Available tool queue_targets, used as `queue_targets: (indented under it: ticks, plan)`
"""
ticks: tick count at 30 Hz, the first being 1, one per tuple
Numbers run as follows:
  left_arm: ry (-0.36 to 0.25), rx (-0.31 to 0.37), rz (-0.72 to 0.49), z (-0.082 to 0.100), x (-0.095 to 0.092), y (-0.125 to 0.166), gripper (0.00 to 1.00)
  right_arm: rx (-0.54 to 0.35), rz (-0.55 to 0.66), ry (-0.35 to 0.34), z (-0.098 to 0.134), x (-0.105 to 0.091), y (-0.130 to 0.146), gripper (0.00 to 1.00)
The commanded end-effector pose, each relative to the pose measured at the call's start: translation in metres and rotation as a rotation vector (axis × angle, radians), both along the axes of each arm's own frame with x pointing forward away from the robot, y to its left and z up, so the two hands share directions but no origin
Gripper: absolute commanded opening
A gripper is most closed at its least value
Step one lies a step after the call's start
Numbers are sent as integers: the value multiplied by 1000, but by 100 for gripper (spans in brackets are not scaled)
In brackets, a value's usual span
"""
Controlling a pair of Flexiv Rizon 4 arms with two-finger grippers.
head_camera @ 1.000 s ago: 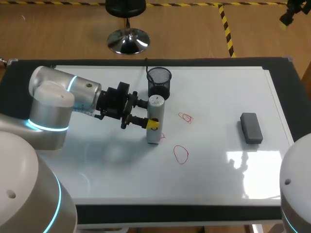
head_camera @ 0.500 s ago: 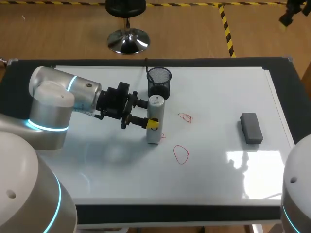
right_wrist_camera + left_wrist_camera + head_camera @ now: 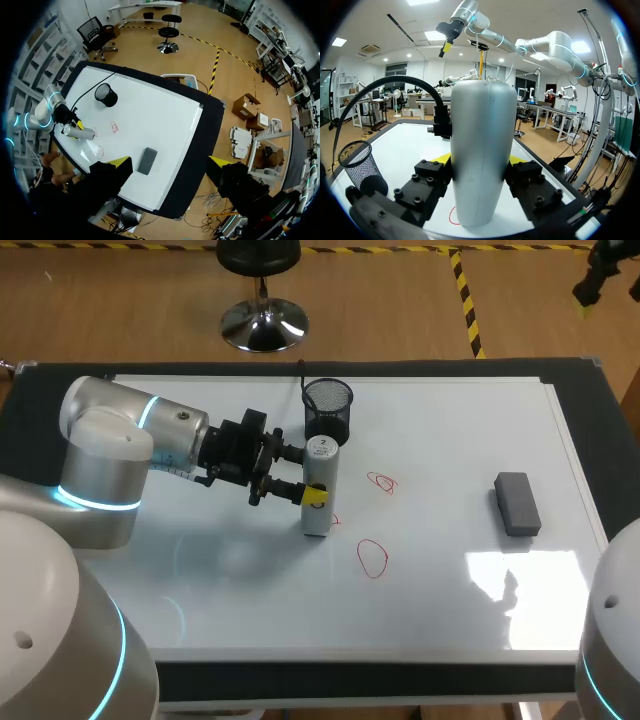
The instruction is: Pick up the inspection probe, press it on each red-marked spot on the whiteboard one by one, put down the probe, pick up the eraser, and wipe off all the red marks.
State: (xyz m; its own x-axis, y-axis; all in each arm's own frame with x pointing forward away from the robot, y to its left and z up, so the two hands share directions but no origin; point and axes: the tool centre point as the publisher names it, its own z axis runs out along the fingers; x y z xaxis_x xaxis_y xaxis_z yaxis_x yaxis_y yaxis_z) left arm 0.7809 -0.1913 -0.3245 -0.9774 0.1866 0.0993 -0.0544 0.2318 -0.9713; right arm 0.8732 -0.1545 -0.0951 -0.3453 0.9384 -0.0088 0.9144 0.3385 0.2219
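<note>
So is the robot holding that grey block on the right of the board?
No, the grey eraser lies alone on the whiteboard, while the left gripper is shut on the white probe.

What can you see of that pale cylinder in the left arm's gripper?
The probe is a smooth, pale grey-white cylinder, seemingly plastic, tapering slightly toward its base. It stands upright, its base on the whiteboard at a small red mark. The left gripper clamps its middle from two sides.

On the whiteboard [image 3: 450, 430], the probe [image 3: 320, 470] stands left of centre, the mesh cup [image 3: 327, 410] just behind it, the eraser [image 3: 517, 504] at right
</note>
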Motion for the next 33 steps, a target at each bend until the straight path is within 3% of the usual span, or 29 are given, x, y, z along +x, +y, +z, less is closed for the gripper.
queue_targets:
  ticks: [1, 4, 11, 15, 33]
  plan:
    - [0, -1, 2, -11, -4, 1, 0, -2, -11, -12, -12, -21, 1, 100]
    - [0, -1, 2, -11, -4, 1, 0, -24, -26, 31, -19, -29, 6, 100]
    - [0, -1, 2, -11, -4, 1, 0, -73, -93, 49, -32, -51, 10, 100]
    - [0, -1, 2, -11, -4, 1, 0, -22, -86, 67, -31, -70, 16, 100]
    - [0, -1, 2, -11, -4, 1, 0, -22, -86, 67, -31, -70, 16, 100]
